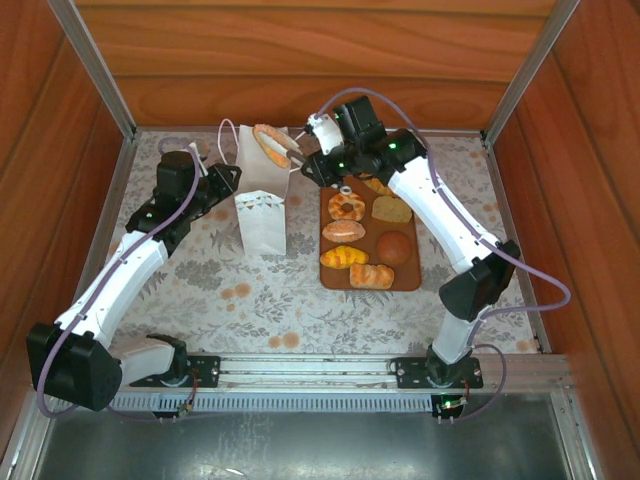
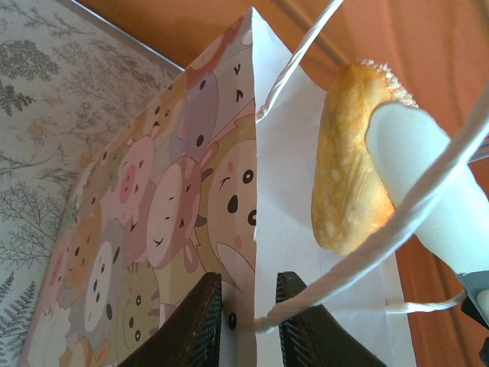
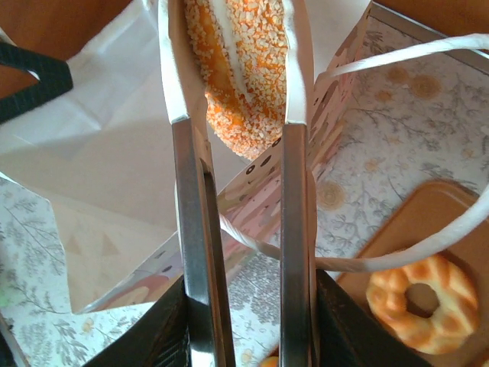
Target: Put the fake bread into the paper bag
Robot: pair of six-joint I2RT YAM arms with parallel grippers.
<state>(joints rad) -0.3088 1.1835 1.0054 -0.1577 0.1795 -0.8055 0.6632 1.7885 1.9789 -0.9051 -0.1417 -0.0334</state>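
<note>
Right fingers (image 3: 294, 229): two long metal blades with white tips, clenched on a crumb-coated oval roll (image 3: 244, 84), one blade against each broad side.
Right gripper (image 1: 291, 152): reached across from the right arm, past the far left corner of the tray, over the open mouth of the paper bag (image 1: 260, 215).
Left fingers (image 2: 202, 325): two black pads, one on each side of the bag's upper edge, closing on the paper but not yet grasping it.
Left gripper (image 1: 226, 181): at the bag's left side, touching it.
Held roll: above the bag's mouth, not yet inside. From the left wrist camera it looks golden with a pale speckled end, lying against a white fingertip, with the bag's plain white inner wall behind it.
Bag: upright on the table, white in front with a row of small cut-out marks, and cartoon animal faces printed on its side panel. Thin cord handles loop up loosely, one crossing in front of the held roll.
Tray (image 1: 400, 277): flat, brown, rectangular, just right of the bag.
Pastries on the tray: a ring donut (image 1: 346, 207), a pale slice (image 1: 391, 210), an oblong roll (image 1: 343, 232), a round dark bun (image 1: 395, 247), a croissant (image 1: 343, 257) and a twisted roll (image 1: 371, 276) at the near edge.
Table (image 1: 220, 290): covered in a grey floral pattern with orange blossoms.
</note>
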